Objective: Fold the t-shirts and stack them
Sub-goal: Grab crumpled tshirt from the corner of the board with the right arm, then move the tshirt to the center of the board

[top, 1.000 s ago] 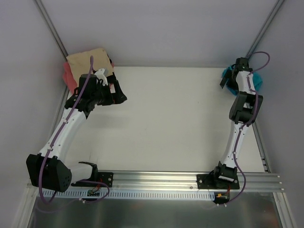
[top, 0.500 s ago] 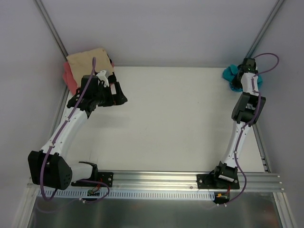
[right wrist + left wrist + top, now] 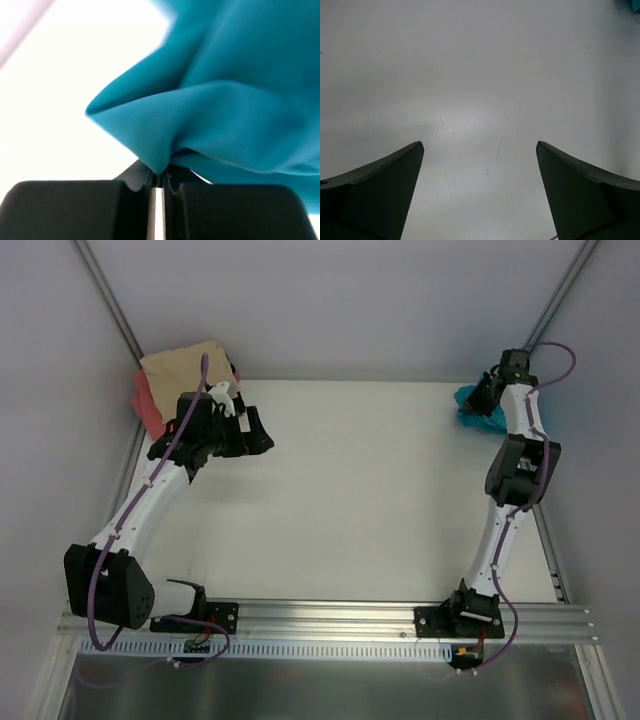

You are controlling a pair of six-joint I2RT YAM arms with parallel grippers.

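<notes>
Top: my right gripper (image 3: 487, 393) is at the far-right corner of the table (image 3: 380, 500), on the teal tee (image 3: 468, 408). Tan tee (image 3: 185, 362) lies over pink tee (image 3: 148, 400), far-left, just behind my left gripper (image 3: 255, 432).
Left wrist: my jaws are spread wide, table beneath.
Right wrist: my jaws are clenched on a teal fold, cloth bunched just above them.

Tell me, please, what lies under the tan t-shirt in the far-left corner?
A coral-pink t-shirt peeks out along the left edge of the tan t-shirt; the rest is covered by it.
</notes>
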